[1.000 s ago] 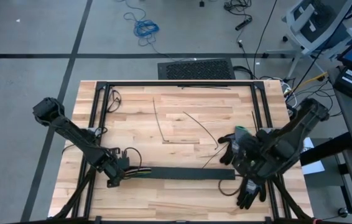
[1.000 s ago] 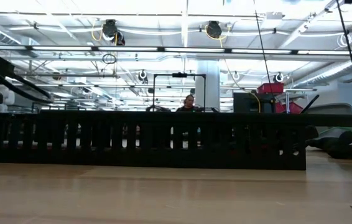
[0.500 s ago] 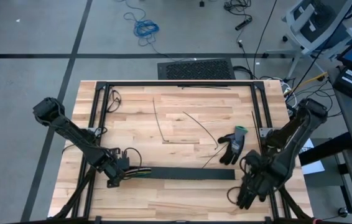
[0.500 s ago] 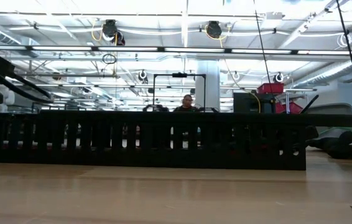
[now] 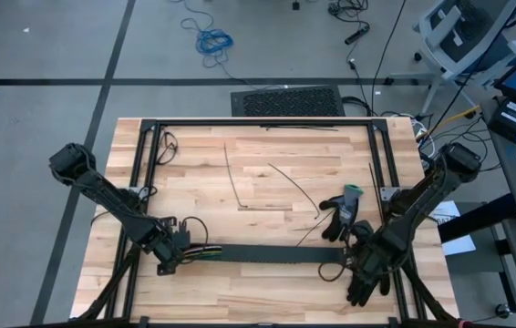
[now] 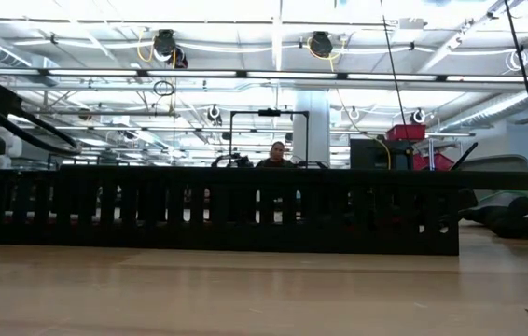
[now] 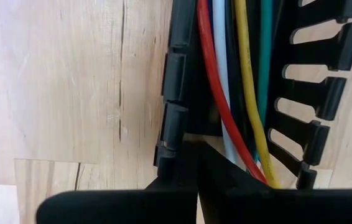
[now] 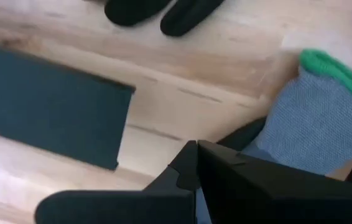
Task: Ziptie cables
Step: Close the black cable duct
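1. While the left gripper [image 5: 169, 258] has stayed clenched at the left end of the black slotted strip [image 5: 276, 254], the right arm has swung down from over the glove [image 5: 343, 214] to the strip's right end.
2. Over the last second the right gripper [image 5: 360, 264] has gone from wide apart to fully clenched; its wrist view shows the fingers pressed together with nothing obvious between them, though the tips are hard to make out.
3. The cables [image 7: 238, 87] lie inside the strip at its left end, just ahead of the left fingers.
4. Judged from this, no zip tie is on the cables yet; the thin dark strands [image 5: 240, 182] lie untouched mid-table.
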Controlling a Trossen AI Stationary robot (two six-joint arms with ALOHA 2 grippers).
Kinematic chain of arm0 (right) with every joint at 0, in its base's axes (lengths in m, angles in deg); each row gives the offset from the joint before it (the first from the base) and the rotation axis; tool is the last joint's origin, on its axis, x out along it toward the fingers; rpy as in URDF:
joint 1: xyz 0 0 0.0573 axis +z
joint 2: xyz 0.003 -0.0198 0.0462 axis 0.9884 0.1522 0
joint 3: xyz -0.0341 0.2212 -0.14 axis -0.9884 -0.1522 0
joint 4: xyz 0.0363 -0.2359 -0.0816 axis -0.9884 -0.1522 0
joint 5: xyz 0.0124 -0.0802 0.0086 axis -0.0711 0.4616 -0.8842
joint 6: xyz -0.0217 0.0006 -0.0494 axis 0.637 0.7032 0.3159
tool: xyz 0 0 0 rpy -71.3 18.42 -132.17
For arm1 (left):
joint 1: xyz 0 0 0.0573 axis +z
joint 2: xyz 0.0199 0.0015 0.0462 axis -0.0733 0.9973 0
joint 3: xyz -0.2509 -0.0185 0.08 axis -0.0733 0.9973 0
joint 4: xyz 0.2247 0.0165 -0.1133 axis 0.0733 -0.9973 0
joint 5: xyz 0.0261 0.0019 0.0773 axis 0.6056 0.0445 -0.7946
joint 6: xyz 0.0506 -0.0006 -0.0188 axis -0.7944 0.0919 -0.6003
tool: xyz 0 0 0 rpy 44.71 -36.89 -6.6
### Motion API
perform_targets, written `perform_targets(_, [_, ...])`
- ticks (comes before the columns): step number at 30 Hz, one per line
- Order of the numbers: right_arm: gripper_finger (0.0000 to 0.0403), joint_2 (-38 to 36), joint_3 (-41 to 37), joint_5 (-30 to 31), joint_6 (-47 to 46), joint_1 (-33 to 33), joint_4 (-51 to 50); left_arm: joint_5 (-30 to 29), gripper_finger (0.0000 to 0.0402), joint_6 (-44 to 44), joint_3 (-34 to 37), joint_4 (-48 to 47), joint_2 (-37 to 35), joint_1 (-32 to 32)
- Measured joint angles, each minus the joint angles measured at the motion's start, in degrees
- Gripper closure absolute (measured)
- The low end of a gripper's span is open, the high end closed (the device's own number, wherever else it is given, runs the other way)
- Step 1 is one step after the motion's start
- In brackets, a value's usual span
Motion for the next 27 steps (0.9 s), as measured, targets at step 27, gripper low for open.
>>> perform_targets(27, [0.0402,3.3,0.0,5.4,3.9,-9.1,11.4,-1.7,0.0401,0.4,-0.1,0.4,0.0,0.0])
